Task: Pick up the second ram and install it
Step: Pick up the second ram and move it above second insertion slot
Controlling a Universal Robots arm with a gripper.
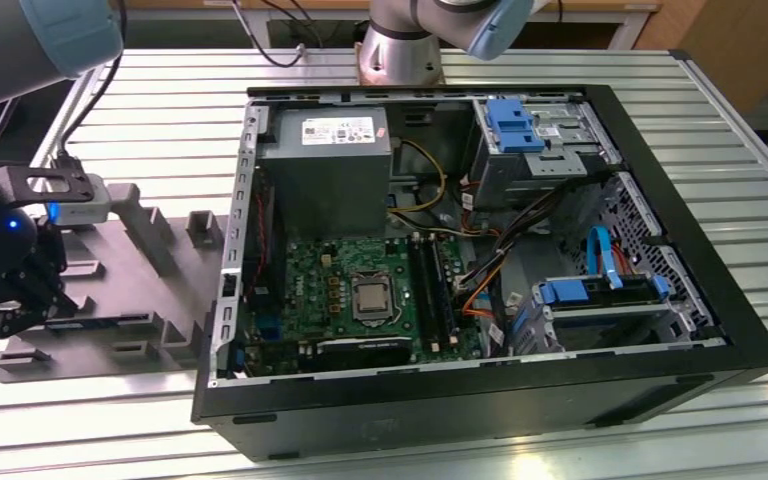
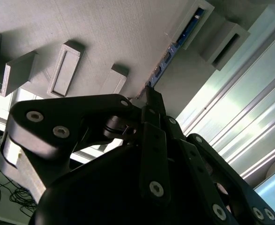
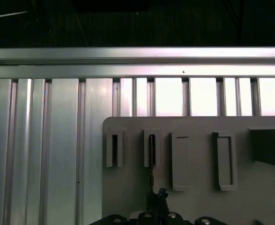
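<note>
The second ram (image 2: 167, 56) is a thin dark stick standing on edge in a slot of the grey tray (image 2: 104, 33). In the first wrist view the second ram (image 3: 152, 154) appears edge-on as a narrow dark line. My gripper (image 2: 149, 93) sits at the stick's near end, black fingers drawn together. In the exterior view my gripper (image 1: 11, 315) hangs low over the tray (image 1: 157, 250) at the exterior view's left, with the stick (image 1: 97, 322) beside it. The open computer case (image 1: 491, 400) lies to the exterior view's right, and its motherboard (image 1: 357, 290) is exposed.
Raised grey blocks (image 3: 224, 159) and empty slots stud the tray. The ribbed aluminium table (image 3: 43, 150) surrounds it, with a rail (image 3: 137, 55) along its edge. Inside the case are a power supply (image 1: 324, 165), drive cages with blue clips (image 1: 518, 125) and loose cables (image 1: 491, 260).
</note>
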